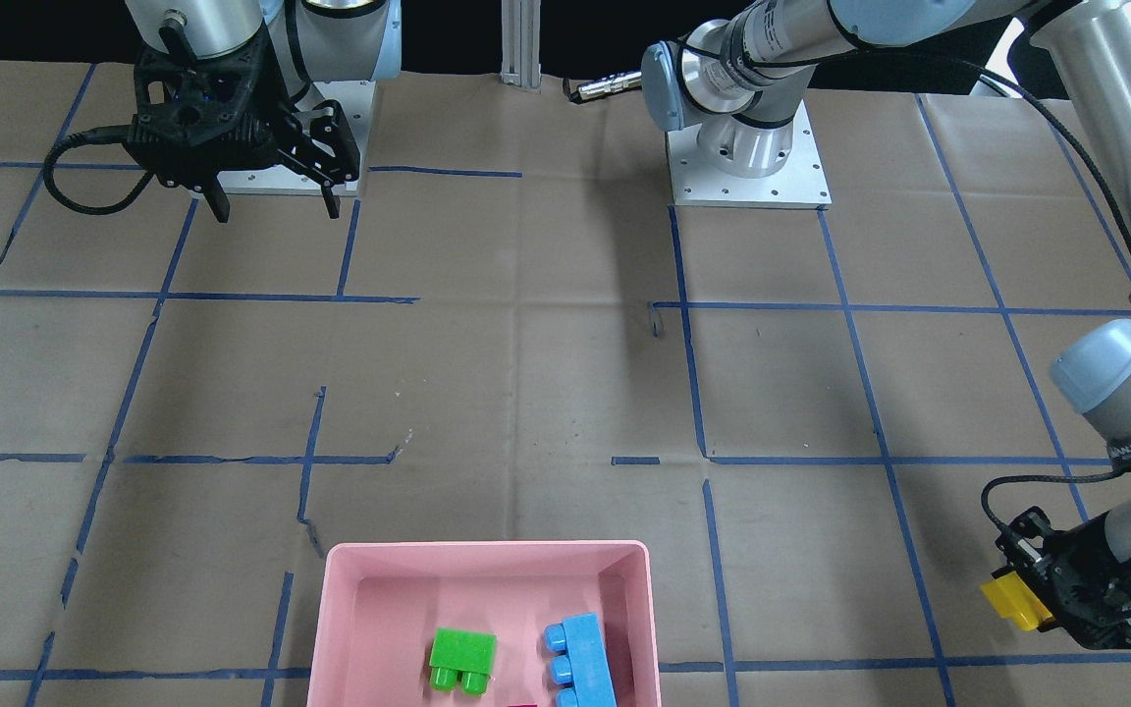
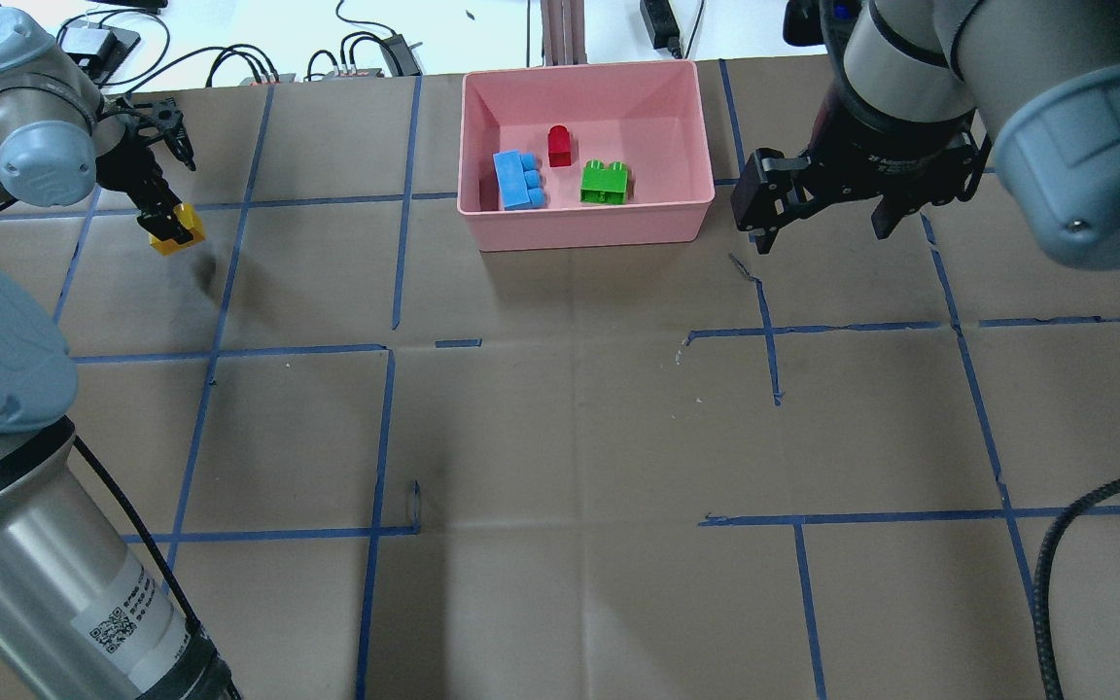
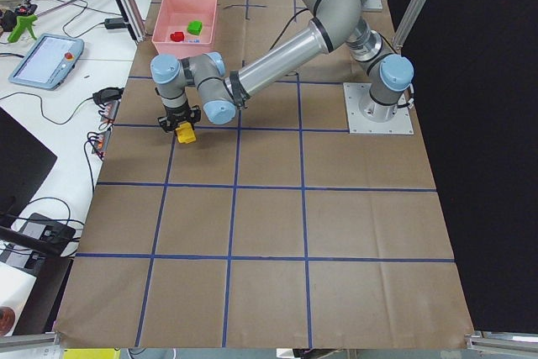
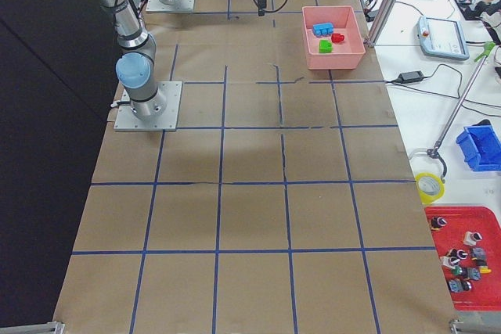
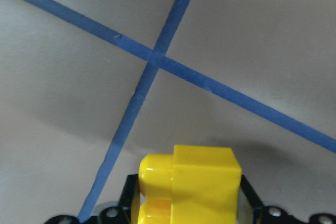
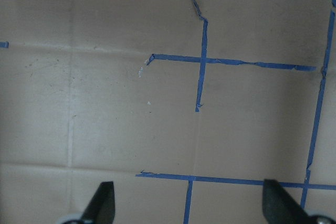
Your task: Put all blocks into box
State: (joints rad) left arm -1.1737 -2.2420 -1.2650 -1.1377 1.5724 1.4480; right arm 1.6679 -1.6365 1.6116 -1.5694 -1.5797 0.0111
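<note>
The pink box (image 2: 587, 226) stands at the table's far middle; it also shows in the front view (image 1: 379, 579). In it lie the blue block (image 2: 520, 180), the red block (image 2: 559, 146) and the green block (image 2: 605, 182). My left gripper (image 2: 169, 226) is shut on the yellow block (image 2: 178, 233) and holds it above the table, far left of the box. The left wrist view shows the yellow block (image 5: 189, 184) between the jaws. My right gripper (image 2: 822, 229) is open and empty, raised to the right of the box.
Brown paper with blue tape lines (image 2: 385, 428) covers the table. Cables and devices (image 2: 366, 53) lie behind the box past the table's far edge. A metal post (image 2: 560, 29) stands behind the box. The arm bases (image 1: 747, 167) sit at the robot's side.
</note>
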